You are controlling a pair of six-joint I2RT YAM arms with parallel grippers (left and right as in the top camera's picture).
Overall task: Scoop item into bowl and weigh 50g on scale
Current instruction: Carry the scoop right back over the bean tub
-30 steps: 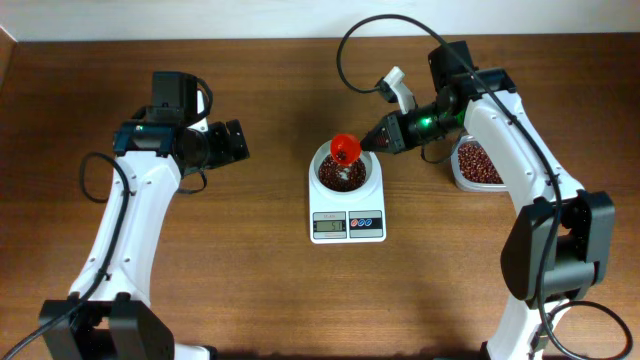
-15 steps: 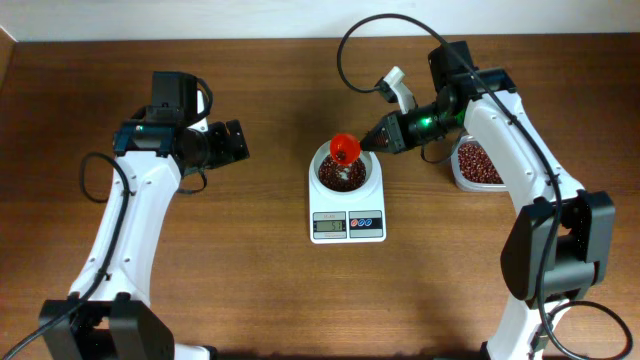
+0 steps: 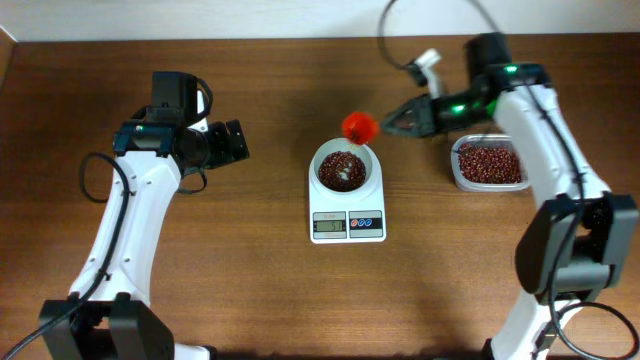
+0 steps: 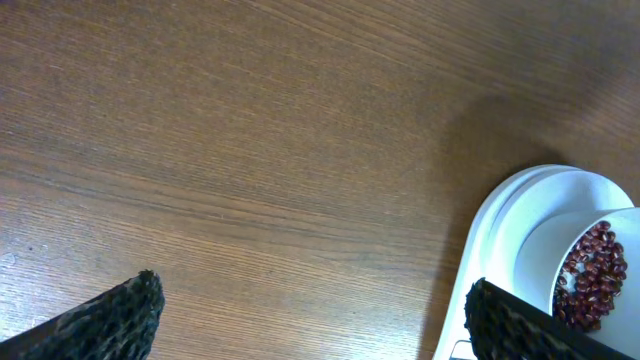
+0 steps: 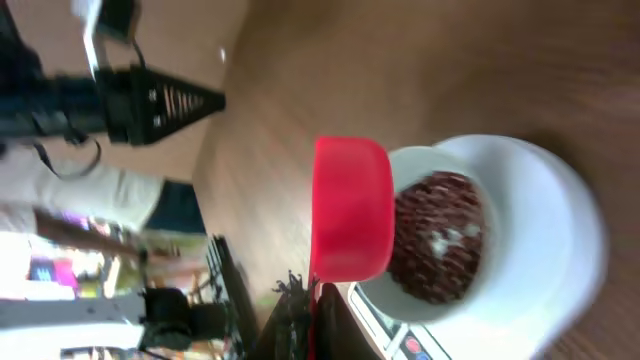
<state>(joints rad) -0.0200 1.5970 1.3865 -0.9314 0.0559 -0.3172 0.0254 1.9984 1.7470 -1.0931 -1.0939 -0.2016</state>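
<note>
The white bowl point(image 3: 345, 168) holds red-brown beans point(image 3: 341, 170) and sits on the white scale point(image 3: 347, 222). My right gripper point(image 3: 392, 124) is shut on the handle of a red scoop point(image 3: 358, 125), held just behind the bowl's far right rim. In the right wrist view the scoop point(image 5: 350, 220) hangs beside the bowl point(image 5: 520, 240) of beans point(image 5: 435, 235), with my gripper point(image 5: 312, 318) clamped on its handle. My left gripper point(image 3: 236, 141) is open and empty, left of the scale. In the left wrist view its fingers point(image 4: 110, 315) spread wide over bare wood beside the bowl point(image 4: 585, 265).
A clear plastic tub point(image 3: 487, 163) full of beans stands right of the scale, under my right arm. The table's far edge meets a pale wall behind it.
My right gripper has pulled back up and to the right, lifting the red scoop off the bowl to behind its rim. The tub is now uncovered. The left arm has not moved.
</note>
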